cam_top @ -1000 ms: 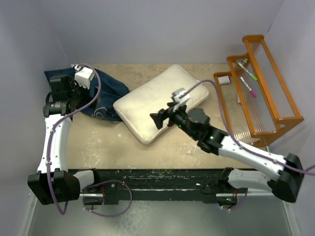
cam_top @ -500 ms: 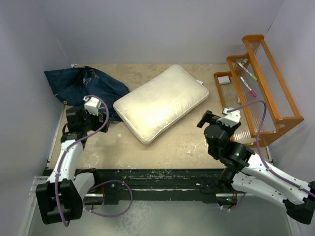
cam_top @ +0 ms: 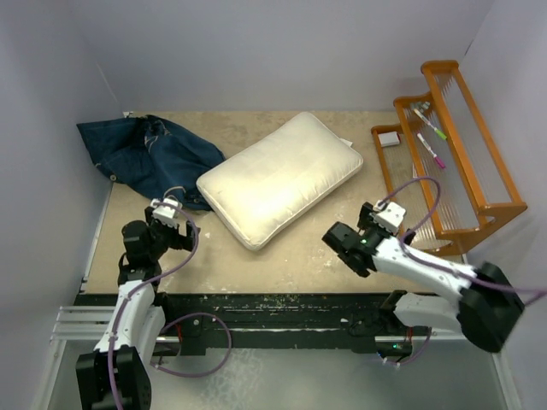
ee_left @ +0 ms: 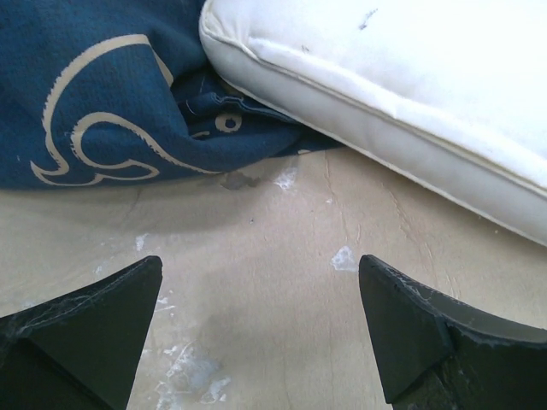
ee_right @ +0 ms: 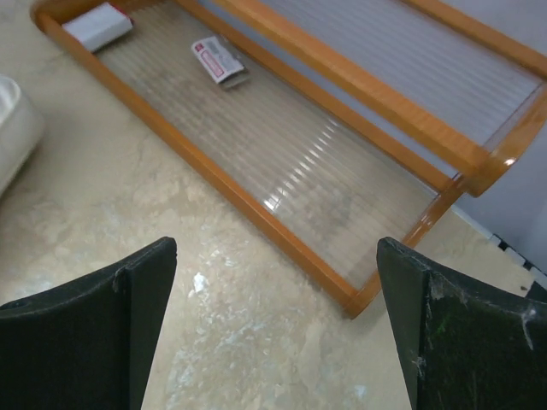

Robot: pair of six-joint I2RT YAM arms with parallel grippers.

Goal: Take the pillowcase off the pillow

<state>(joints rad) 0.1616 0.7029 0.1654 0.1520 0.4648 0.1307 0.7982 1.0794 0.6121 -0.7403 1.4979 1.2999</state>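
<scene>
Two things lie apart: bare pillow point(cam_top: 280, 177) centre, pillowcase point(cam_top: 149, 158) heaped far left, perhaps touching its corner. Task seemingly done; left gripper point(ee_left: 258, 273) and right gripper point(ee_right: 278, 256) gape empty.

Matt navy cloth pillowcase point(ee_left: 94, 94), smooth cream fabric pillow point(cam_top: 278, 179), glossy orange wooden rack point(ee_right: 342, 162) with ribbed clear plastic shelves.
</scene>
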